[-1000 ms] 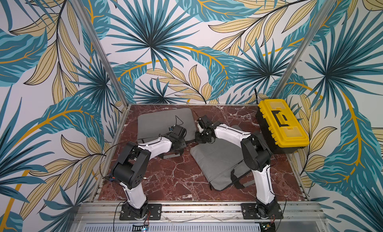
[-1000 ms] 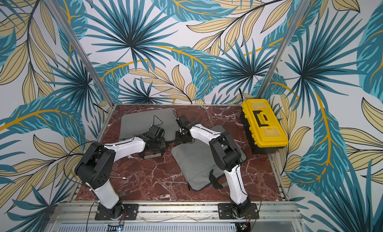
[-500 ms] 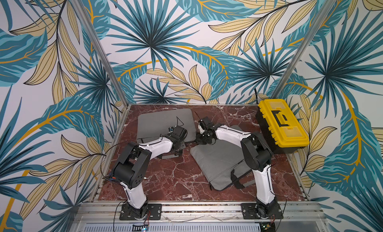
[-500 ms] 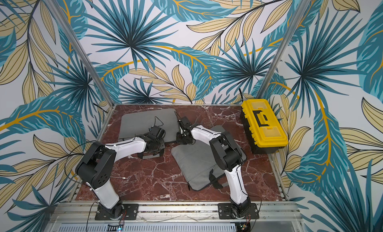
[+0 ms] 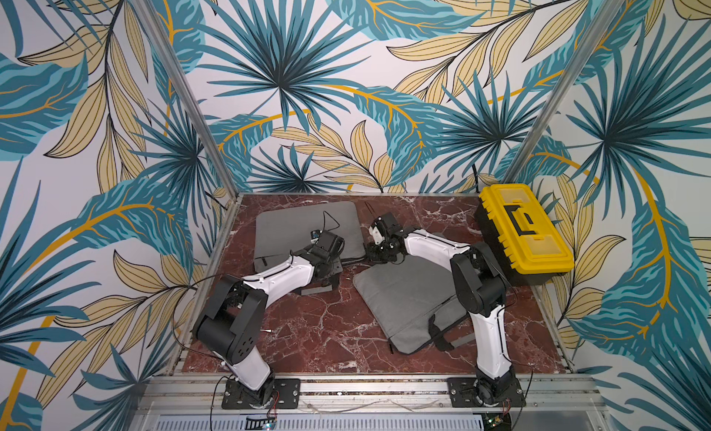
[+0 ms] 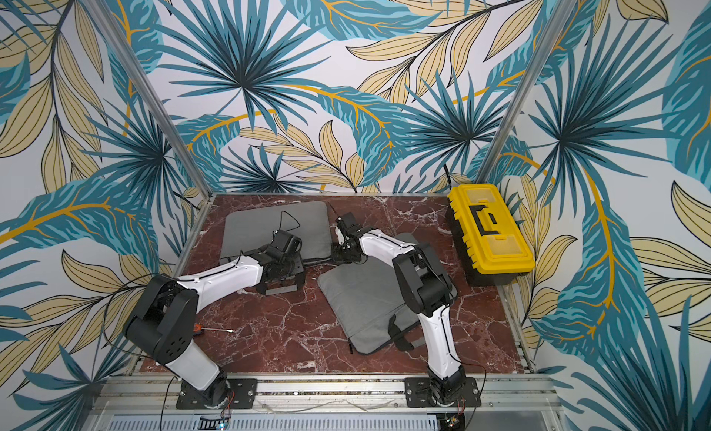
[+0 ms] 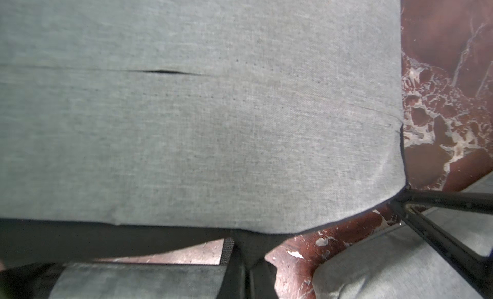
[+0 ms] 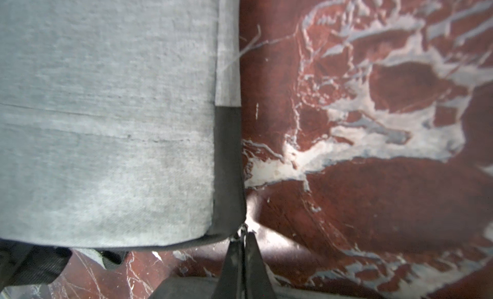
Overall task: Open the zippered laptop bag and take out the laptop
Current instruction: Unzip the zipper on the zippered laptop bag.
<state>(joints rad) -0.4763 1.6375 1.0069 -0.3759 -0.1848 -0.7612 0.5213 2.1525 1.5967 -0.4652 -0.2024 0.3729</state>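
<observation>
Grey fabric sleeve (image 5: pixel 408 306) sits nearest. Past it, left gripper (image 7: pixel 247 265), pressed together at the black edge (image 7: pixel 106 239) of the flat grey zippered laptop bag (image 5: pixel 307 225) at the back, probably anchors it so right gripper (image 8: pixel 241 241), pinching the small metal zipper pull (image 8: pixel 241 232), can unzip. The laptop isn't visible.

The right side of the table (image 5: pixel 307 340) is being blocked by the yellow toolbox (image 5: pixel 523 229). The back left is being covered by a flat grey bag (image 5: pixel 300 225), the middle right by a second grey bag (image 5: pixel 404 306). The narrow strip between them is being crowded by the left arm (image 5: pixel 277 277) and the right arm (image 5: pixel 434 244). Open marble is being left free at the front centre, and it is being interrupted only by a small screwdriver (image 6: pixel 198 328) near the left arm's elbow.
</observation>
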